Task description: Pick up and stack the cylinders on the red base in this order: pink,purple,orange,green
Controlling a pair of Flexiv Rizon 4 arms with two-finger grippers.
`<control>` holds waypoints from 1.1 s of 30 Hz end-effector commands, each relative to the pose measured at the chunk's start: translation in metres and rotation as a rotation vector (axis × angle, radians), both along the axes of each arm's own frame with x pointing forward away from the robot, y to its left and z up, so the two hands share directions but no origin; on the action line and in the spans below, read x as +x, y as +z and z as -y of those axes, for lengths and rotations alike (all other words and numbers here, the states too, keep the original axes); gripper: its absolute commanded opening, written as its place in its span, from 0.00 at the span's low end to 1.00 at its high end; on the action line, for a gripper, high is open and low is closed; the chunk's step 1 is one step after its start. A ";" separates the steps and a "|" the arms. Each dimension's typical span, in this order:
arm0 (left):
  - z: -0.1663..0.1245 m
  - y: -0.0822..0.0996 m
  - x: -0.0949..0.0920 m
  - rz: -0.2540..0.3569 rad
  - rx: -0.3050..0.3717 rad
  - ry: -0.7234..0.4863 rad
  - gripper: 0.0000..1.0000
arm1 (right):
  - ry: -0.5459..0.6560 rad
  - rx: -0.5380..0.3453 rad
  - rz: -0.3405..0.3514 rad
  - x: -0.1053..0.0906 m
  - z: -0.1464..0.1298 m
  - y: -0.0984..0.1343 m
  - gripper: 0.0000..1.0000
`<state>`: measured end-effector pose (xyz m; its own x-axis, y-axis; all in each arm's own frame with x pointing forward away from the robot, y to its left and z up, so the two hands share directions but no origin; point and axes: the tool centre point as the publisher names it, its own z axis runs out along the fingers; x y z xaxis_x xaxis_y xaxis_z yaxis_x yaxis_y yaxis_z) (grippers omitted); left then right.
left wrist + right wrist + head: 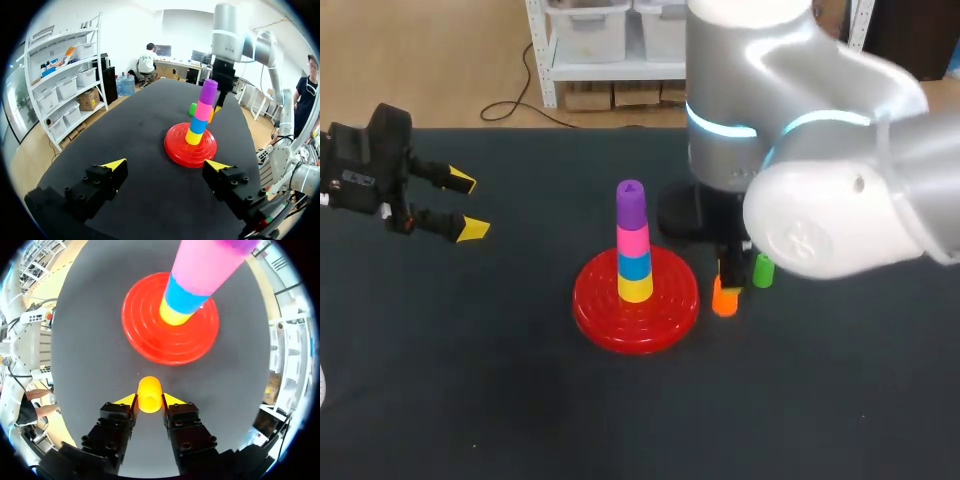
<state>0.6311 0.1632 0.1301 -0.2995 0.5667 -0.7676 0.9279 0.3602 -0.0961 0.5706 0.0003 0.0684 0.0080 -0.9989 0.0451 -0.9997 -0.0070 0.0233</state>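
In the head view the base [605,300] lies mid-table [470,400] with a stack on it: yellow [635,289], then blue [634,265], pink [633,241] and purple [631,204] on top. The orange [724,298] is held off the table in my right gripper at 3 o'clock from the base, just off its rim, and the green [763,270] is close by at 2 o'clock from the orange. My right arm [820,150] hangs over both and hides most of that gripper. My left gripper [469,205] hovers well off at 10 o'clock from the base, fingers spread wide with nothing in them. In the left wrist view my left gripper [166,165] is gaping and bare, with the base [175,145] and its stack at 12 o'clock ahead. The green [193,108] stands beyond the base at 11 o'clock, and the orange [211,116] peeks from behind the pink [203,110]. In the right wrist view my right gripper [149,400] has closed in on the orange [149,392], one yellow tip against each side. The base [145,340] lies at 12 o'clock ahead, near but apart.
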 end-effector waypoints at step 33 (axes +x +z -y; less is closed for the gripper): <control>-0.001 -0.001 0.000 0.004 -0.004 0.000 1.00 | 0.167 0.007 0.150 0.037 -0.108 0.190 0.00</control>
<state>0.6311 0.1632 0.1301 -0.2995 0.5667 -0.7676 0.9279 0.3602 -0.0961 0.6025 0.1019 0.2609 0.1691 -0.9846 0.0436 -0.9749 -0.1736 -0.1394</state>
